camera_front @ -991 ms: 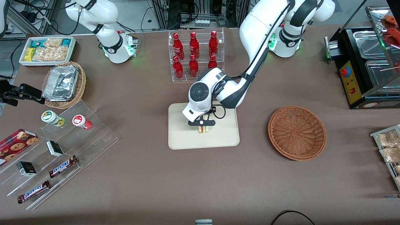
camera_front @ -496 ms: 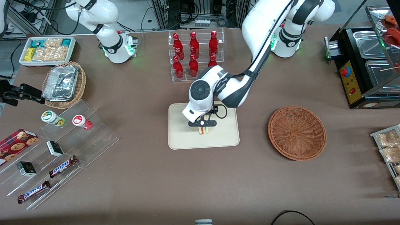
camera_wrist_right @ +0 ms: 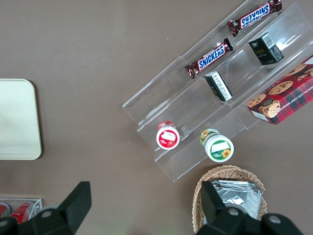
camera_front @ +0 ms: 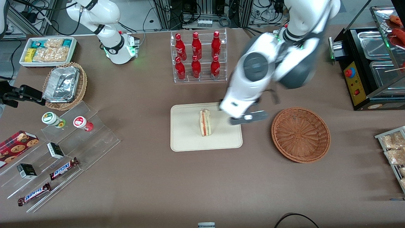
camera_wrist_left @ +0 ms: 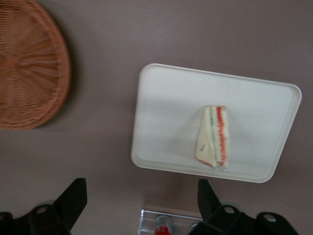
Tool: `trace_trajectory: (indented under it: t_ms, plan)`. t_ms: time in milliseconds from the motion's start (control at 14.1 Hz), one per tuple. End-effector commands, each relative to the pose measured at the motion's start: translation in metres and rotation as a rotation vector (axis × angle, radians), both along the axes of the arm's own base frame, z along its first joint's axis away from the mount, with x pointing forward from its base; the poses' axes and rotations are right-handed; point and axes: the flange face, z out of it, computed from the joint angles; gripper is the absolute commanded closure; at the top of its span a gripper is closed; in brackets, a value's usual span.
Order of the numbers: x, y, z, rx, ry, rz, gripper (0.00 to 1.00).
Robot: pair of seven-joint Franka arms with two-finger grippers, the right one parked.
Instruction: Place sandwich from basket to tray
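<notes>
The sandwich (camera_front: 205, 122) stands on its edge on the cream tray (camera_front: 186, 139), its orange-red and green filling showing. It also shows in the left wrist view (camera_wrist_left: 213, 136) on the tray (camera_wrist_left: 161, 112). My left gripper (camera_front: 248, 117) is open and empty, raised high above the table between the tray's edge and the reddish-brown basket (camera_front: 300, 134). The basket is empty and also shows in the left wrist view (camera_wrist_left: 29, 63). The gripper's fingers (camera_wrist_left: 73, 198) are spread wide apart.
A clear rack of red bottles (camera_front: 197, 57) stands farther from the camera than the tray. A tan wicker basket with foil containers (camera_front: 65, 85), a white bin of snacks (camera_front: 47, 50) and clear snack shelves (camera_front: 60, 152) lie toward the parked arm's end. A black food warmer (camera_front: 370, 63) stands at the working arm's end.
The gripper let go of the sandwich, rose and swung away from over the tray toward the basket. The sandwich stays standing on the tray.
</notes>
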Motion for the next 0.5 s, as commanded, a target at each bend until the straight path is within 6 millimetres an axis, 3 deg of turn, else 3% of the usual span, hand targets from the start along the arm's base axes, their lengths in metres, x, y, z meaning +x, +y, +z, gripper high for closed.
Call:
trace_trajectory:
  t_ms: [0,142,425]
  plan:
    - [0.001,0.077,0.037,0.0,0.017,0.033,0.0]
    - [0.003,0.134,0.058,-0.009,0.014,0.031,0.0]
    - [-0.025,0.213,0.076,0.03,-0.006,-0.034,0.0]
